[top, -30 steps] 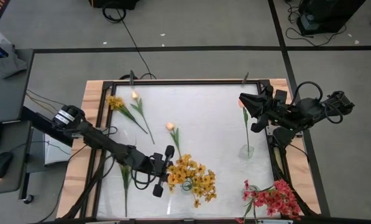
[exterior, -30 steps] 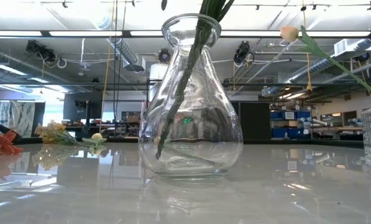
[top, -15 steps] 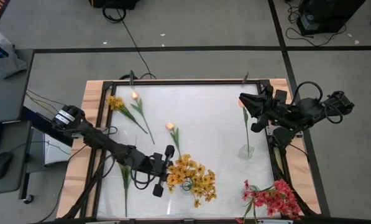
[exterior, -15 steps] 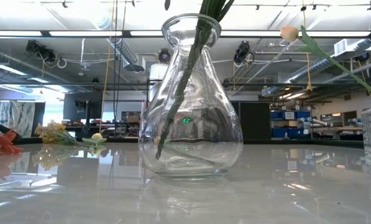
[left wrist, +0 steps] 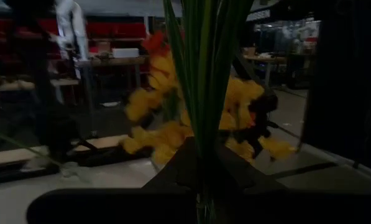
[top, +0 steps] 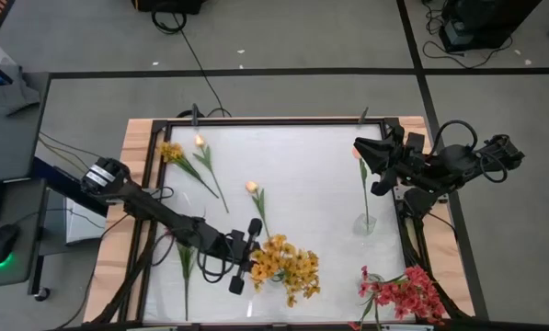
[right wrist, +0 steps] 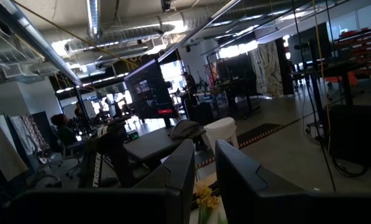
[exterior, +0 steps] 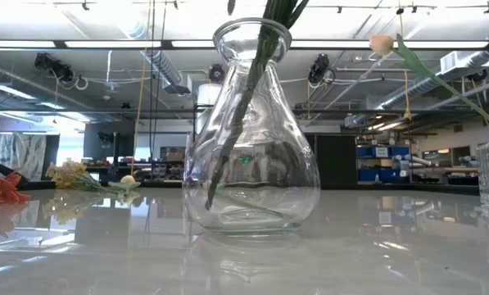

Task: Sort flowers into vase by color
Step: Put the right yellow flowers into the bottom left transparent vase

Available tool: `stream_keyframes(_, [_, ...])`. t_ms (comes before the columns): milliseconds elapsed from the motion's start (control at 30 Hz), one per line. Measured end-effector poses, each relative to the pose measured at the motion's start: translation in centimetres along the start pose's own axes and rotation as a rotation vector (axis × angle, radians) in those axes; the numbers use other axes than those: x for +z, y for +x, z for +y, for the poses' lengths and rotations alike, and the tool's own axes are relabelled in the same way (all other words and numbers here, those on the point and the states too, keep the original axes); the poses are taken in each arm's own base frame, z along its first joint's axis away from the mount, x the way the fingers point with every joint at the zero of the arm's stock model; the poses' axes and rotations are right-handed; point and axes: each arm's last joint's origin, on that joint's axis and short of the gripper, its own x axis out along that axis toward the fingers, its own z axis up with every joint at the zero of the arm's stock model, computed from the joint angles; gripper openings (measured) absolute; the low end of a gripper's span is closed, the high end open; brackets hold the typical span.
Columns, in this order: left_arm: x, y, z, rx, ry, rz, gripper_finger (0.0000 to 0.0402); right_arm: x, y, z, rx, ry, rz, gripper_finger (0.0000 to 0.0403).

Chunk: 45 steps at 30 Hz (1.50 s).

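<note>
A bushy yellow-orange cluster (top: pixel 285 265) stands with its green stems (exterior: pixel 232 139) in a clear flask-shaped vase (exterior: pixel 252 164) near the table's near edge. My left gripper (top: pixel 253 256) is at the cluster's left side, shut on its stems. A peach tulip bud (top: pixel 357 152) on a slim stem leans out of a small glass vase (top: pixel 366 223) at the right. My right gripper (top: pixel 366 158) hovers above that bud with a narrow gap between its fingers and holds nothing. It does not show in the low view beside the bud (exterior: pixel 381 43). My left gripper pinches the yellow cluster's bunched green stems (left wrist: pixel 201 186) between its two fingers, below the blooms. The fingers come level from the table's left and lie across the stems. The stems stand upright, and their lower ends reach down inside the vase (exterior: pixel 210 201).
A red-pink cluster (top: pixel 403 292) sits at the near right corner. A yellow stem (top: pixel 171 152) and two peach tulips (top: pixel 200 142) (top: pixel 252 187) lie loose on the far left and middle. Another green stem (top: pixel 184 268) lies under my left arm.
My left gripper has gone a little toward the table's near edge, and the yellow cluster has shifted with it. Its stems stay in the vase.
</note>
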Motion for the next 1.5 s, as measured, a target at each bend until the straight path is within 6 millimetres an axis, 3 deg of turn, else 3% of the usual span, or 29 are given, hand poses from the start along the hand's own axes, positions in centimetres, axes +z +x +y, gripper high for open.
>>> stream_keyframes(600, [-1.8,0.9,0.9,0.022,-0.026,0.044,0.003,0.0,0.0,0.0,0.0,0.001,0.0,0.0075])
stream_keyframes(1033, [-1.9,0.9,0.9,0.021,-0.058,0.047,0.003,0.0,0.0,0.0,0.0,0.0,0.0,0.0075])
stream_keyframes(1500, [-2.3,0.8,0.3,0.007,-0.132,0.083,0.0065,0.0,0.0,0.0,0.0,0.0,0.0,0.0075])
